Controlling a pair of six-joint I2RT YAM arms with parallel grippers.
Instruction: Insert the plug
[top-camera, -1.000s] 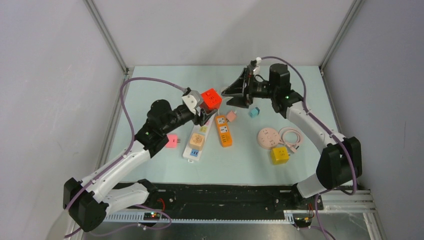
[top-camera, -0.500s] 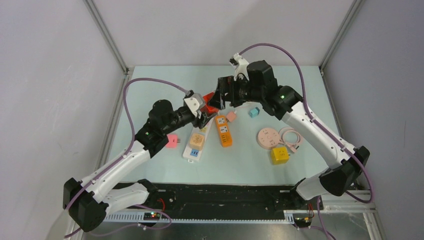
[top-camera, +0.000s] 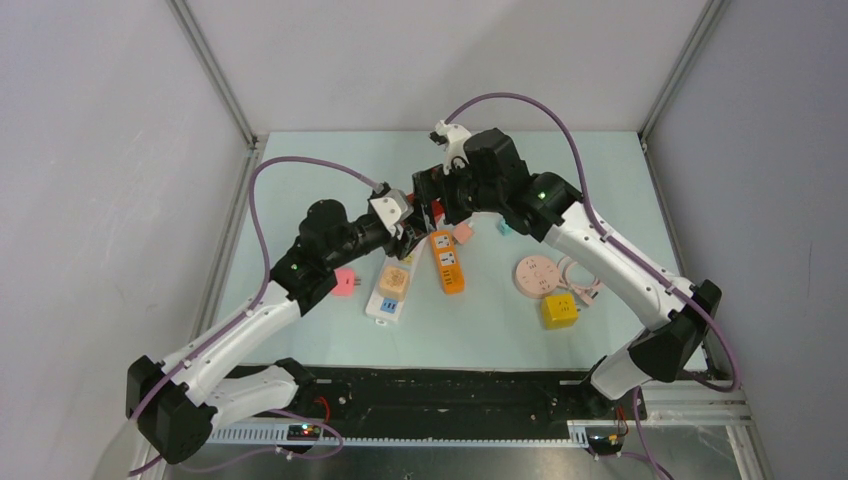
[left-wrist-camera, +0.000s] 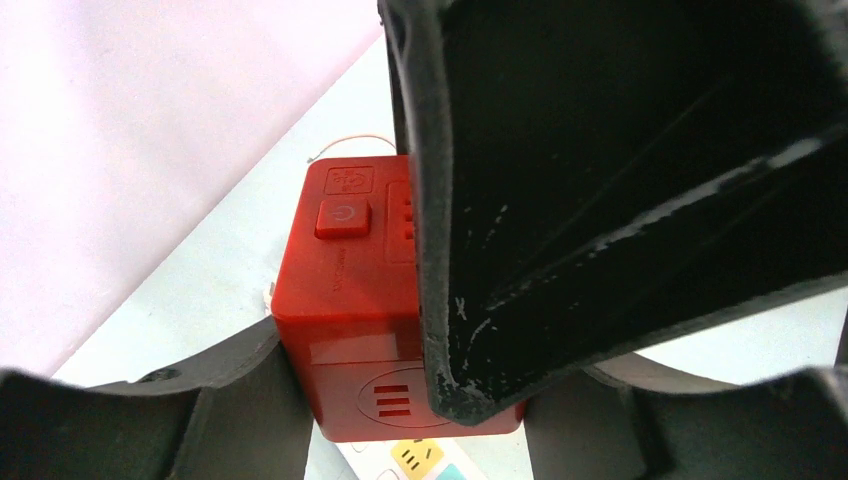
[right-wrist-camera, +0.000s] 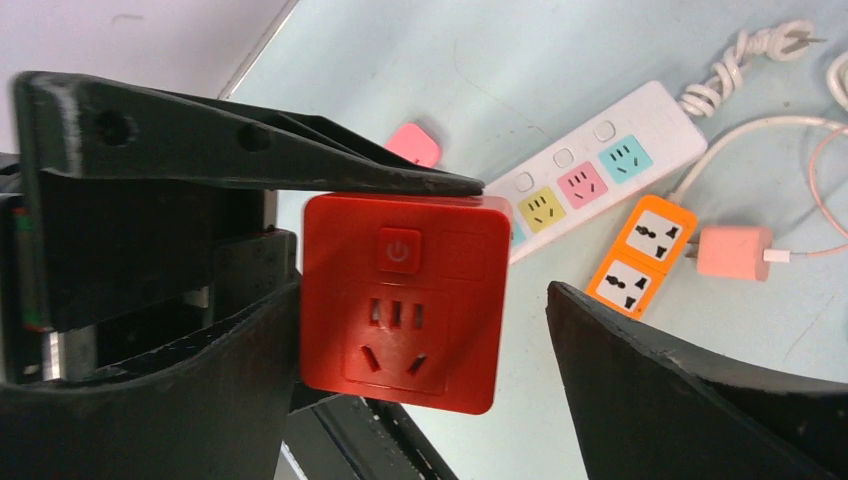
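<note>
The plug is a red cube (right-wrist-camera: 400, 300) with a power button and a socket face. It hangs in the air above the white power strip (top-camera: 390, 290). My left gripper (left-wrist-camera: 420, 400) is shut on it, one finger on each side. In the top view only a red sliver (top-camera: 424, 211) shows between the two grippers. My right gripper (right-wrist-camera: 420, 390) is open around the cube. Its left finger (right-wrist-camera: 150, 400) lies against the cube's side and its right finger (right-wrist-camera: 680, 390) stands well apart. That gripper's black finger (left-wrist-camera: 620, 180) covers much of the left wrist view.
On the table lie an orange two-socket strip (top-camera: 447, 262), a pink plug (top-camera: 344, 282), a small pink charger (top-camera: 462, 233) with its cable, a round pink socket (top-camera: 537, 273) and a yellow cube (top-camera: 559, 310). Grey walls enclose the table.
My right arm has swung left from the back of the table to the red cube and now straddles it. The left arm has held still with the cube.
</note>
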